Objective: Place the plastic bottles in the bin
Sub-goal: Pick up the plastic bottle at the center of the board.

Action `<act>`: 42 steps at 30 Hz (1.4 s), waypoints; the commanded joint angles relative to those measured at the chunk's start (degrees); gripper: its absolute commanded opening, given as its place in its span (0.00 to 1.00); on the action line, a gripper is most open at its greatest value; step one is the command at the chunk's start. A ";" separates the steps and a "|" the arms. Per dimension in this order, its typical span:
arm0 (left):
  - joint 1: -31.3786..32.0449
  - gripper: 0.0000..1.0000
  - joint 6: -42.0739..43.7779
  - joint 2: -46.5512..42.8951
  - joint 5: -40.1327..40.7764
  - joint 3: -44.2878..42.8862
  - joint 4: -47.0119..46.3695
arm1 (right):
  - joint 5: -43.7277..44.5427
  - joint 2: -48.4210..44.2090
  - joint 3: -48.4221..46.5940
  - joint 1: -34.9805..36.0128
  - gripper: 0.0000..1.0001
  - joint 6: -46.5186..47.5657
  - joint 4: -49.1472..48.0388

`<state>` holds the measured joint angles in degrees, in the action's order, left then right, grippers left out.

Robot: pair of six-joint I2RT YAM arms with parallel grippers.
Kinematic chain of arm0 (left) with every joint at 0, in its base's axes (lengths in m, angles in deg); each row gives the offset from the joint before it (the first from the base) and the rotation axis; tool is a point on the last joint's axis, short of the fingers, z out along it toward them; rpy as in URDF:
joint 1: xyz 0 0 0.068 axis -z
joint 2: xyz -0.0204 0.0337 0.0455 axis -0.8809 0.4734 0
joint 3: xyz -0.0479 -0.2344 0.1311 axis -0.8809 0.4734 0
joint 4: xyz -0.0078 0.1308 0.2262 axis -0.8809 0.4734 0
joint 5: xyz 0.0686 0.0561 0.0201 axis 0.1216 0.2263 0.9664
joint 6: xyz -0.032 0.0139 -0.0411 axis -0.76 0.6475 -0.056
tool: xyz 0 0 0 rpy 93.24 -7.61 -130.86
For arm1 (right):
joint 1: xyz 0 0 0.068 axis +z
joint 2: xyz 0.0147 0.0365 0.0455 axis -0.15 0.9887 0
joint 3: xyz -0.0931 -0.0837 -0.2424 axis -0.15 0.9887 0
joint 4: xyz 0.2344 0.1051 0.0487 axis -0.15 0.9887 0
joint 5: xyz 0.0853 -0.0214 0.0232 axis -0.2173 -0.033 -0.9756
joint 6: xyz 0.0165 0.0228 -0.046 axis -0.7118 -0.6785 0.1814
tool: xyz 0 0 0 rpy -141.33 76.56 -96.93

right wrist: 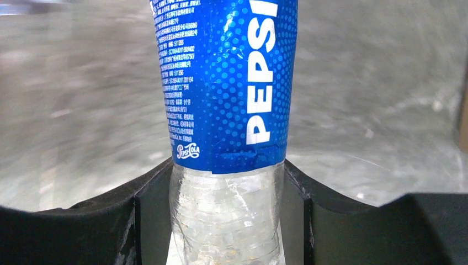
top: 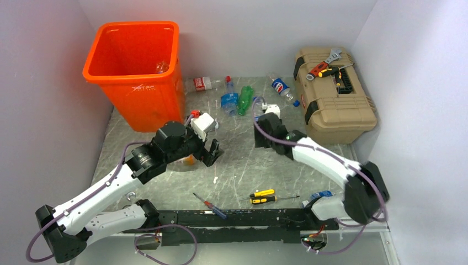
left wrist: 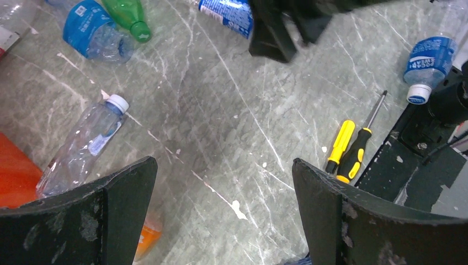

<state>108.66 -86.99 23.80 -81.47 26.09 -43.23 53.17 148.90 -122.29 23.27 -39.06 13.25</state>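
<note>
Eyes on the bench [top: 243,165]: the bin [top: 143,94] is stood at eleven o'clock, and a clear bottle [top: 161,67] can be glimpsed inside. The toolbox [top: 336,105] is set at two o'clock. The left gripper [left wrist: 223,165] is held spread wide and empty by the bin's foot. The right gripper [right wrist: 226,171] is pressed onto the Pepsi bottle [right wrist: 232,83], pinched at its clear end near one o'clock, so a pickup is judged to be in hand. Loose bottles [top: 229,102] are scattered at twelve. Next, a firm lift is called for, then a carry across to eleven, high enough for the rim to be cleared.
</note>
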 commanded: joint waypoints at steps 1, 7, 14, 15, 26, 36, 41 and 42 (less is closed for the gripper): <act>0.19 0.98 -2.33 -1.91 3.86 0.18 -3.12 | 6.06 -16.55 3.99 13.71 0.38 3.73 -9.11; 0.14 0.99 -7.27 -9.44 7.92 4.45 -14.89 | 0.43 -33.72 13.49 23.49 0.25 6.74 -25.10; 0.10 0.99 -13.94 -9.85 9.94 -1.53 -17.99 | -4.79 -37.07 19.10 26.84 0.00 6.34 -38.82; 0.11 0.99 -14.83 -8.92 8.99 -3.04 -17.88 | -5.77 -36.97 19.93 27.29 0.00 6.74 -41.04; 0.10 0.99 -24.09 3.62 -2.44 -17.54 -18.15 | -9.49 -36.92 28.88 29.74 0.00 7.73 -65.85; 0.10 0.80 -26.00 9.14 -4.48 -22.55 -15.42 | -9.75 -37.84 29.52 31.18 0.00 8.31 -67.04; 0.10 0.69 -25.88 9.97 -6.15 -23.50 -16.12 | -9.61 -38.02 29.96 31.68 0.00 8.11 -66.46; 0.07 0.67 -25.81 10.17 -6.56 -23.75 -16.00 | -9.56 -37.98 30.04 31.80 0.00 8.05 -66.46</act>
<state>108.66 -112.33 33.61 -85.47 5.41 -58.16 44.27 111.94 -92.68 54.51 -31.57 -49.78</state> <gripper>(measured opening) 0.698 0.618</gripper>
